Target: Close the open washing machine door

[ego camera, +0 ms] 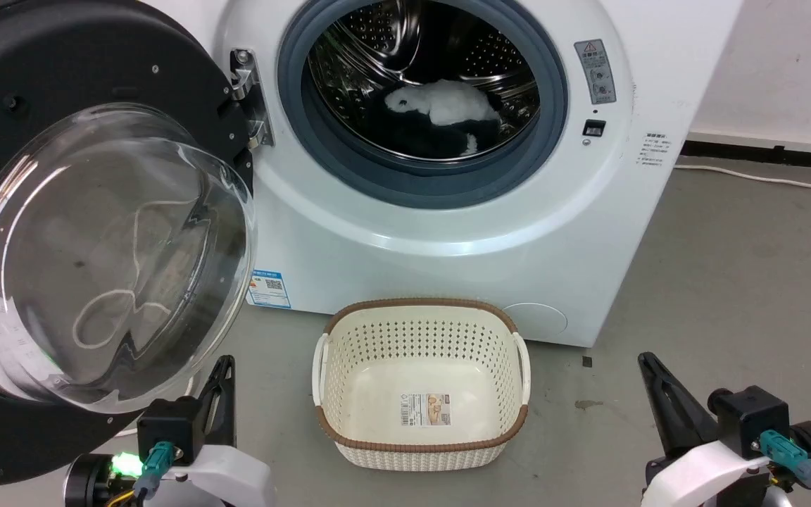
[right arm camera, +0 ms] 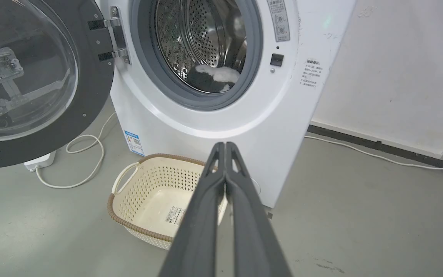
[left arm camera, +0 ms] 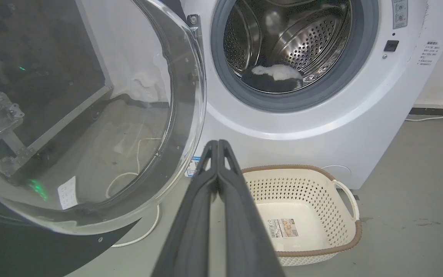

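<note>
Grey floor carries the washing machine in the head view. The washing machine door hangs wide open at the machine's left, its outer edge cut off, so closing is, I judge, wholly left to do. In the left wrist view the left gripper is clenched empty before the machine, just beside the door's glass; whether it touches I cannot tell. In the right wrist view the right gripper is pinched empty before the machine.

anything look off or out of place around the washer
Nothing looks spilled or damaged. The door hangs wide open, laundry lies in the drum, and a loose white cable trails on the floor by the door.
</note>
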Controlling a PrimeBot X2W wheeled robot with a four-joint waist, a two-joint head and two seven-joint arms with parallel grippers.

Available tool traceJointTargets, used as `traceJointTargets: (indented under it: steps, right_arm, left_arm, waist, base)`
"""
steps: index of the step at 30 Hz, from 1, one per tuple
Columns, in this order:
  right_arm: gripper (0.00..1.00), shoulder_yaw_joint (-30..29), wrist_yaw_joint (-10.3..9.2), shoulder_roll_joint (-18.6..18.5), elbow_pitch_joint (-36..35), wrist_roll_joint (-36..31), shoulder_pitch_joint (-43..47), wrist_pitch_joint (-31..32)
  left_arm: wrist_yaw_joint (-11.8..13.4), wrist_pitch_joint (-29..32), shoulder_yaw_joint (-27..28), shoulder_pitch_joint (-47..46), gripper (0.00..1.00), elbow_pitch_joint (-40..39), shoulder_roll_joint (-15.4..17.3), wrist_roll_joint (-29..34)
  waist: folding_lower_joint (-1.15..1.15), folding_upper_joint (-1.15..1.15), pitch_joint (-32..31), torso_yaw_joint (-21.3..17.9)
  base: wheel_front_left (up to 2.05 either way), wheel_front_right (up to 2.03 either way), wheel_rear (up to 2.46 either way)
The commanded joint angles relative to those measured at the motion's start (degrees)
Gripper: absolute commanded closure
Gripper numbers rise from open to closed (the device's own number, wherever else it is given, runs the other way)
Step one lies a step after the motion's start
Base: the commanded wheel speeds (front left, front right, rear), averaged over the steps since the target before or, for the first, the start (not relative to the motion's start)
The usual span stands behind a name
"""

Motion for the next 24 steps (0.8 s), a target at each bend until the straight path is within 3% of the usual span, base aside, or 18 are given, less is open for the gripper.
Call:
traceJointTargets:
  steps: [1,2,3,19,20,21,24]
  right_arm:
    - [1.00,0.0,0.05,-0.1,-0.2,-0.3,-0.7,0.1]
    - [1.00,0.0,0.05,-0.1,-0.2,-0.3,-0.7,0.1]
    - [0.00,0.0,0.00,0.0,0.0,0.0,0.0,0.0]
    - [0.00,0.3,0.01,0.0,0.7,3.1,1.5,-2.0]
    - [0.00,0.3,0.01,0.0,0.8,3.3,1.6,-2.1]
    - [0.00,0.4,0.01,0.0,0.9,3.5,1.7,-2.2]
    - [0.00,0.5,0.01,0.0,1.0,4.1,2.0,-2.6]
  left_arm:
    - [-0.3,0.0,0.0,-0.8,1.00,-0.2,0.0,0.1]
    - [-0.3,0.0,0.0,-0.8,1.00,-0.2,0.0,0.1]
    - [0.0,0.0,0.0,0.0,0.00,0.0,0.0,0.0]
    - [-0.1,-1.4,-1.2,0.6,0.00,-0.1,0.1,-2.3]
    - [-0.1,-1.5,-1.3,0.7,0.39,-0.1,0.2,-2.4]
    - [-0.1,-1.6,-1.4,0.7,1.00,-0.1,0.2,-2.6]
    - [-0.2,-1.9,-1.6,0.8,1.00,-0.3,0.2,-3.1]
  waist:
    - [0.00,0.00,0.0,0.0]
    - [0.00,0.00,0.0,0.0]
    - [0.00,0.00,0.0,0.0]
    - [0.00,0.00,-0.1,-0.1]
    - [0.00,0.00,-0.1,-0.1]
    - [0.00,0.00,-0.2,-0.1]
    - [0.00,0.00,-0.2,-0.1]
  base:
    - [0.00,0.00,0.00]
    - [0.00,0.00,0.00]
    - [0.00,0.00,0.00]
    - [0.00,0.00,0.00]
    - [0.00,0.00,0.00]
    - [0.00,0.00,0.00]
    - [0.00,0.00,0.00]
